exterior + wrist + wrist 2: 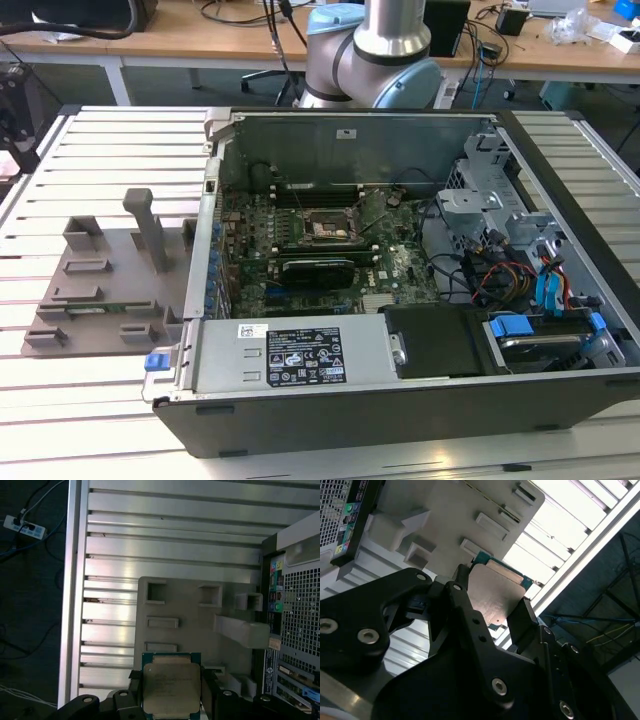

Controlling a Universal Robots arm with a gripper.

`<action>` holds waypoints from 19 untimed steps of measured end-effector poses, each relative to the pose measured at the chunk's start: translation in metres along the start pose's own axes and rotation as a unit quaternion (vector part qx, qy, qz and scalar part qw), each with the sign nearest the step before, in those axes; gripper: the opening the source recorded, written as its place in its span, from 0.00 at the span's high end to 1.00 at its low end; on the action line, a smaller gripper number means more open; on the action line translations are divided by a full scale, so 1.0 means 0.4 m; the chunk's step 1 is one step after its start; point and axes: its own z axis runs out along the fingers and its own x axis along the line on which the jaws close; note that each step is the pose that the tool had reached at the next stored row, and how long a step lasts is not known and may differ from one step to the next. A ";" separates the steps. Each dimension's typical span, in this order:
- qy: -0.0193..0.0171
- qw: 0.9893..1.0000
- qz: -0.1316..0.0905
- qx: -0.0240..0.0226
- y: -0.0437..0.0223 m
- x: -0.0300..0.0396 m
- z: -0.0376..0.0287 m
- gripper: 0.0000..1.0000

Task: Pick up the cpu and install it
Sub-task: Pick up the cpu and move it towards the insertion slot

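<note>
My tool (171,697) gripping the cpu (171,685) by two opposite edges, grey fixture plate (190,607) beyond it in the first wrist view, slatted tabletop (165,550) beneath.

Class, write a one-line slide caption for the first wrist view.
Black claw grips the small square silvery-grey cpu by its edges above the grey fixture plate on the slatted metal table.

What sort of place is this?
Likely a robotics lab or electronics workshop: an open black desktop computer case lies on a slatted aluminium table, with cable-strewn wooden desks behind, and the pincer grips a small silvery square cpu.
</note>
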 end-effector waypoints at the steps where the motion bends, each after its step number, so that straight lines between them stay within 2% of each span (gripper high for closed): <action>1: 0.000 1.000 0.000 0.000 0.000 0.000 -0.004 0.45; 5: 0.000 1.000 0.000 0.000 0.000 -0.001 -0.025 0.45; 6: 0.000 1.000 0.000 0.000 -0.001 -0.001 -0.046 0.45; 7: 0.000 1.000 0.000 0.000 -0.001 -0.002 -0.053 0.45; 8: 0.000 1.000 0.000 0.000 -0.001 -0.004 -0.053 0.45; 12: 0.000 1.000 0.000 0.000 -0.003 -0.039 -0.052 0.45; 15: 0.000 1.000 0.000 0.000 -0.004 -0.052 -0.051 0.45; 17: 0.000 1.000 0.000 0.000 -0.005 -0.070 -0.051 0.45; 19: 0.000 1.000 0.000 0.000 -0.005 -0.078 -0.050 0.45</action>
